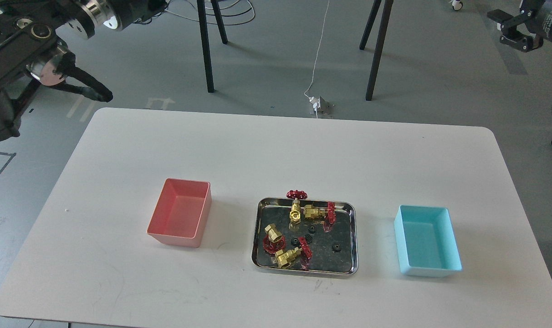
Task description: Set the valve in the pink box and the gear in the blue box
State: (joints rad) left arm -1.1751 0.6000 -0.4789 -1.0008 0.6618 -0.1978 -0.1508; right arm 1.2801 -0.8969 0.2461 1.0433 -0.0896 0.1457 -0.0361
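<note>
1. Both of my black two-finger grippers are raised well clear of the white rounded table (pixel 121 273), and neither holds anything. My left gripper (pixel 96 91) sits at the upper left beyond the table's far edge; it is dark, and I cannot tell whether its fingers are spread or pressed together. My right gripper (pixel 513 29) is in the upper right corner with its fingers apart.
2. Nearest me, in the middle of the table, lies the shiny rectangular steel tray (pixel 349 269). It holds all the parts. No sorting has begun, as I judge it, so the step in hand is the first pick.
3. In the tray's near left part lie two small brass valves with red round handwheels; the nearest valve (pixel 287 257) lies on its side, just beside its neighbour. Two more lie towards the far rim.
4. Tiny black toothed gears lie among them. One gear (pixel 336 247) lies apart on bare steel at the right, the easiest to reach.
5. Left of the tray stands the salmon-pink rectangular plastic box (pixel 155 223), empty. Right of it stands the light cyan-blue plastic box (pixel 453 255), also empty.
6. Next, I think my left arm should descend on a valve, gripping the brass body, then carry it left.
</note>
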